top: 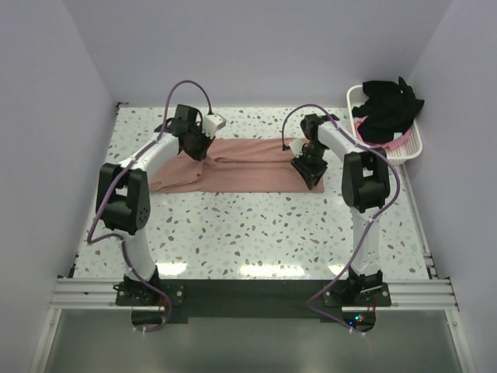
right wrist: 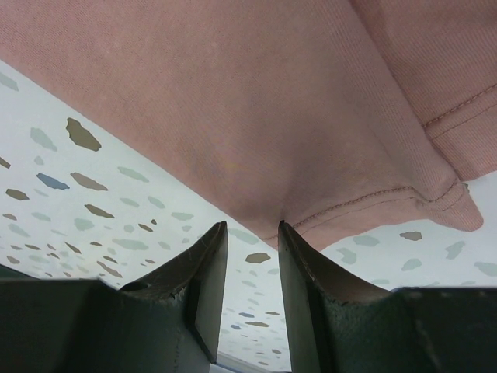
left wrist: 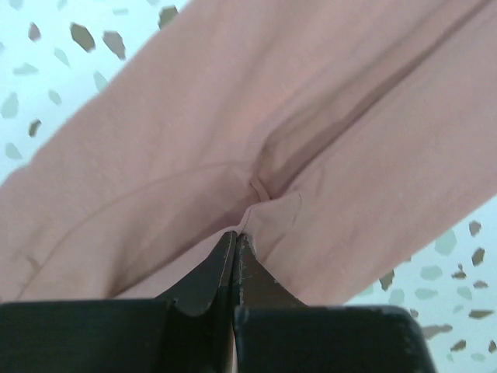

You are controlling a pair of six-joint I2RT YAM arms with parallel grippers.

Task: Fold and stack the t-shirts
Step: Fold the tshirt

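Observation:
A dusty salmon-pink t-shirt point(top: 248, 165) lies flat across the back of the table as a long folded strip. My left gripper point(top: 197, 148) sits on its left part. In the left wrist view this gripper point(left wrist: 236, 235) is shut, and the t-shirt point(left wrist: 233, 116) puckers into a small pinch at its tips. My right gripper point(top: 308, 172) hangs at the strip's near right edge. Seen from the right wrist, it point(right wrist: 251, 227) is open with only table between the jaws, its tips just at the stitched hem of the t-shirt point(right wrist: 256, 101). A black t-shirt point(top: 390, 109) and a brighter pink one point(top: 401, 144) lie bunched in the basket.
The white lattice basket point(top: 355, 99) stands at the back right corner, close to the right arm. The speckled table point(top: 256, 233) is walled at the back and on both sides. Purple cables loop above both arms.

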